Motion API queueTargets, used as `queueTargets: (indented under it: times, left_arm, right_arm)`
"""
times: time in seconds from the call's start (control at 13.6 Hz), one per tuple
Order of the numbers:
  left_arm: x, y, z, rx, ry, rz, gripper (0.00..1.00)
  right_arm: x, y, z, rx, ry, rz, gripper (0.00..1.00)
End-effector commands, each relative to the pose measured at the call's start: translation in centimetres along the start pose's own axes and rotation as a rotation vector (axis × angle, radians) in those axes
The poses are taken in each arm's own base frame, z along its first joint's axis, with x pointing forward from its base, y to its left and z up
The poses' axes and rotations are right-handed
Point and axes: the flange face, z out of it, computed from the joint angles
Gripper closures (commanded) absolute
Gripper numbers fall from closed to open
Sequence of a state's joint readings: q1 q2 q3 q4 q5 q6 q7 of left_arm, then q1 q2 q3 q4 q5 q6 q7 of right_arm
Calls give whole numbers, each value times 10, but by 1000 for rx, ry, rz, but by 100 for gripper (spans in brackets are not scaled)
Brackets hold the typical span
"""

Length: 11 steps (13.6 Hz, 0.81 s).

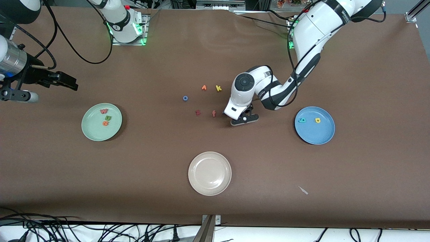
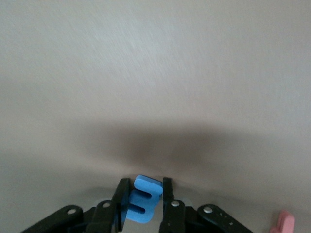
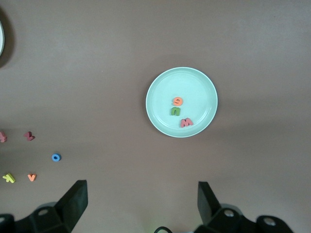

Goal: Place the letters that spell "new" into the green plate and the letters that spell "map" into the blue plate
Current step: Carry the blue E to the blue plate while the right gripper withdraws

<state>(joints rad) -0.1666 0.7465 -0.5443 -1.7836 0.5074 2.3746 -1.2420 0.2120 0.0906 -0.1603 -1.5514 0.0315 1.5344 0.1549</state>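
The left claw [image 1: 242, 120] was lowered to the counter [image 1: 369, 84] just beside the salmon f [image 1: 214, 114], its fingers pinched shut on the light blue m [image 2: 144, 200]. The right claw [image 3: 141, 199] was held wide open and idle, apparently high over the right arm's end. Well apart from the left claw, the green plate [image 1: 92, 132] held n, e and w, and the blue plate [image 1: 319, 136] held the a and p.

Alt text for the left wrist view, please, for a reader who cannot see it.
The left gripper, down at the brown table, is shut on a light blue foam letter m pinched between its two black fingers. A salmon letter f pokes in at the frame's corner.
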Motion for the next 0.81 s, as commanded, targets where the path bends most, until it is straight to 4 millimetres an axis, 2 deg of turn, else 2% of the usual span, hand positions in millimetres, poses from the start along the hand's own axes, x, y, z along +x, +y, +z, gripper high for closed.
queueTargets:
  times: [0.0, 0.22, 0.29, 0.37, 0.44, 0.59, 0.73]
  left_arm:
    - [40, -18, -51, -34, 43, -84, 87]
    - [96, -55, -79, -1, 34, -119, 87]
    - [114, -76, -88, 14, 14, -119, 87]
    - [131, -99, -97, 19, -14, -105, 87]
    - [152, -133, -106, 18, -45, -105, 87]
    - [180, -200, -119, 43, -126, -44, 87]
    - [191, -253, -109, 84, -216, 43, 87]
  right_arm:
    - [-7, 2, -4, 6, 17, 4, 0]
    - [-6, 2, -5, 7, 25, 4, 0]
    - [-5, 1, -5, 7, 30, 7, 0]
    - [-5, 1, -5, 7, 30, 10, 0]
    - [-5, 1, -5, 7, 30, 12, 0]
    - [-5, 1, -5, 7, 28, 12, 0]
    - [-4, 2, -5, 7, 30, 15, 0]
